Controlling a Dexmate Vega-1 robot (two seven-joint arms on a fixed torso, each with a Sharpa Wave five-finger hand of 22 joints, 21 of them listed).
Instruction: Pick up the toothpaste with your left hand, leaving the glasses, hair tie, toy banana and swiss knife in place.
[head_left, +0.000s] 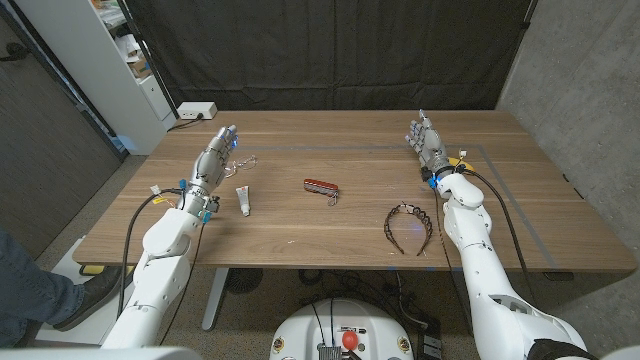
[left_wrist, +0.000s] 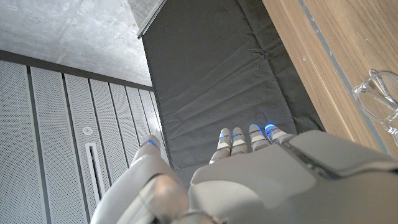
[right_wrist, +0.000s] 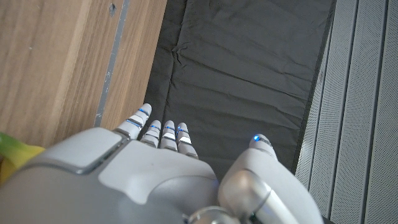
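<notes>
Left robot hand (head_left: 220, 148) hangs over the far-left part of the counter (head_left: 350, 130) with its fingers stretched out and apart, gripping nothing. It is just beside the glasses (head_left: 243, 161), which lie on the wood at its inner side. The toothpaste (head_left: 243, 201), a small white tube, lies nearer the front edge, beside the left forearm and apart from the hand. The right robot hand (head_left: 424, 137) is raised over the far-right part of the counter, fingers likewise spread and empty.

From the head camera the whole layout reads plainly: the red swiss knife (head_left: 321, 187) lies near the middle of the counter, and the dark hair tie (head_left: 411, 222), shaped like an open arch, lies toward the front right, near the right forearm. A white power strip (head_left: 195, 111) sits at the far-left corner, with a dark curtain (head_left: 330, 50) hanging behind.

The left wrist camera adds a close look at the clear rims of the glasses (left_wrist: 379, 99) on the wood next to the left robot hand (left_wrist: 249, 180), whose fingertips (left_wrist: 238, 135) glow blue. The right wrist camera shows the right robot hand (right_wrist: 161, 174) from behind, and at its edge a strip of yellow-green that may be the toy banana (right_wrist: 12, 155), too little of it to be sure.
</notes>
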